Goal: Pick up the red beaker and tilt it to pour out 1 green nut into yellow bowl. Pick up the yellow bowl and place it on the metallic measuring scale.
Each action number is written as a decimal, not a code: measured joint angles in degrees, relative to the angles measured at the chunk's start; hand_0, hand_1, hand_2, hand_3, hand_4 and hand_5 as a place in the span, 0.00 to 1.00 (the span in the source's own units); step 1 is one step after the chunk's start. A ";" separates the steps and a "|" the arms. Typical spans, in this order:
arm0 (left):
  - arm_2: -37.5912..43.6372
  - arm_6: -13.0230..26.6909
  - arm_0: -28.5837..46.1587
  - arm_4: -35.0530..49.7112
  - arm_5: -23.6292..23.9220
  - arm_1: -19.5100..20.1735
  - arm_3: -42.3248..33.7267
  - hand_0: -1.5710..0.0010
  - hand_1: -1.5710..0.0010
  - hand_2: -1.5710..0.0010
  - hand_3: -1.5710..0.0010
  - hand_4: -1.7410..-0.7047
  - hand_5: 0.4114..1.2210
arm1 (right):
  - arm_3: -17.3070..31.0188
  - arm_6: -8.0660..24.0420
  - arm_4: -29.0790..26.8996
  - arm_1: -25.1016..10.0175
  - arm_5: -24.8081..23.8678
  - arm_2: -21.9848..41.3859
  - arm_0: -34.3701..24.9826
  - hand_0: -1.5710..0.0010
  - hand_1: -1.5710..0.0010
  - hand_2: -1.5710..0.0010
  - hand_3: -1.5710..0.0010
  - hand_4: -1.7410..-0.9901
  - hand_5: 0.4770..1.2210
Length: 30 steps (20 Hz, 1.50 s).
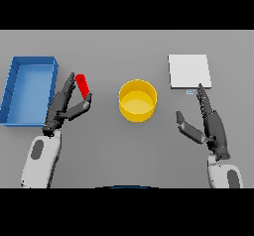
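Note:
A small red beaker [82,85] stands slightly tilted on the grey table, left of centre. My left hand [63,107] is at it, straight fingers behind it and thumb reaching toward its base, not closed round it. The yellow bowl [137,100] sits in the middle of the table; I see no nut in it. The metallic measuring scale [189,71] lies flat at the back right. My right hand [212,123] rests open just in front of the scale, fingertips pointing at its near edge.
A blue rectangular bin [13,93] stands at the far left, close beside my left hand.

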 measured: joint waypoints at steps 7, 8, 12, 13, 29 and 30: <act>2.89 -3.75 -7.78 0.31 0.72 -0.38 11.25 1.00 1.00 1.00 1.00 0.41 0.37 | 0.34 0.18 -0.56 0.59 -0.01 -0.13 0.59 1.00 1.00 1.00 1.00 0.54 0.28; 3.08 -4.05 -8.49 0.53 0.59 -0.53 11.93 1.00 1.00 1.00 1.00 0.41 0.37 | 0.44 0.56 -0.78 0.40 0.04 -0.37 -0.03 1.00 1.00 1.00 1.00 0.54 0.28; 3.97 -4.43 -12.74 0.07 0.94 -0.32 16.73 1.00 1.00 1.00 1.00 0.41 0.36 | -0.13 0.11 -0.46 0.72 0.01 0.12 0.29 1.00 1.00 1.00 1.00 0.55 0.28; 4.08 -4.22 -13.60 0.15 0.86 -0.33 17.16 1.00 1.00 1.00 1.00 0.41 0.37 | -0.03 0.45 -0.57 0.57 0.01 -0.08 0.10 1.00 1.00 1.00 1.00 0.56 0.28; 6.97 -13.63 -19.12 -2.07 6.68 -3.53 26.78 0.12 0.12 0.11 0.12 0.18 0.89 | 0.26 -0.07 -0.50 0.83 -0.04 0.01 0.05 1.00 1.00 1.00 1.00 0.58 0.28; 6.99 -14.41 -18.74 -1.43 6.88 -3.78 26.46 0.10 0.09 0.09 0.09 0.15 0.88 | 0.72 -0.24 -0.27 1.15 0.05 0.38 -0.10 1.00 1.00 1.00 1.00 0.59 0.28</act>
